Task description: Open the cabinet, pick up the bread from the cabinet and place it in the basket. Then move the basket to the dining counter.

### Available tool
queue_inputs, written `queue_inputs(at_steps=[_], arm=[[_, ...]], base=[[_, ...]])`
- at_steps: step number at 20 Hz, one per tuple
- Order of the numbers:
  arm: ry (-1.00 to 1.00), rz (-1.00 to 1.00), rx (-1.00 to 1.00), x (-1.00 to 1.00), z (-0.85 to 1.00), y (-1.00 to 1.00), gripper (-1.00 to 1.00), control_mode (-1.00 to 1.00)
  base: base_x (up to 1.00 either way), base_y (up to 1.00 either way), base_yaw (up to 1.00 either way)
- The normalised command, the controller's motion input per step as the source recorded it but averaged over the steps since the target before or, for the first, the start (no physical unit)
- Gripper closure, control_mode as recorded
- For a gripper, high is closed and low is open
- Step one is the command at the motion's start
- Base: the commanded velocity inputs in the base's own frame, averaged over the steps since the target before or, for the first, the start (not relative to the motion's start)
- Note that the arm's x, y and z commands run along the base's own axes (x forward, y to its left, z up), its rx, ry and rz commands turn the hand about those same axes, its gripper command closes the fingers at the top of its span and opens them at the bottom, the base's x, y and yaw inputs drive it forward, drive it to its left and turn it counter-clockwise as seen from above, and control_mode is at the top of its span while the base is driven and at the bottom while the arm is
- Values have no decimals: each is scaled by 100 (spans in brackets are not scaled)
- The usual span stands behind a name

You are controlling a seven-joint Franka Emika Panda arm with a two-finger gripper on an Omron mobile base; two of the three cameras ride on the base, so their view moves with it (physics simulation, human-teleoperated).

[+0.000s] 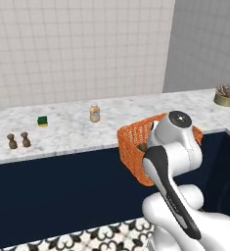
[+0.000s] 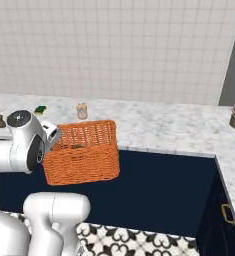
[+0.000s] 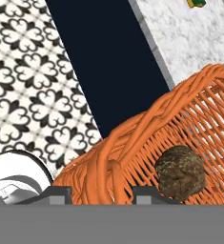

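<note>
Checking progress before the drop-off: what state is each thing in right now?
Basket: carried in the air in front of the counter's dark front, not set down.
Bread: lying inside the basket.
Gripper: shut on the basket's rim.
Dining counter: basket not on it yet.

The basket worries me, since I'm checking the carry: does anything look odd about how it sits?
Yes. The basket hangs in front of the counter's dark front, not resting on top, held at its rim by the pincer. The bread lies inside.

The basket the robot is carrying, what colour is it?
Orange woven mesh; the basket shows best in the right base view.
</note>
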Motion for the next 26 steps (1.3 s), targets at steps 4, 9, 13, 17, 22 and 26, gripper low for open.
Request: queue_inputs(at_steps=[4,9,13,17,22,26], arm=[[0,0,0,0,0,0,100,100],[0,0,0,0,0,0,100,100],[0,0,0,0,0,0,100,100],[0,0,0,0,0,0,100,100],[0,0,0,0,0,0,100,100],[0,0,0,0,0,0,100,100]], base=[[94,0,2],[54,0,0],[69,0,0],[75,0,0],[1,-3,0],[0,0,0]])
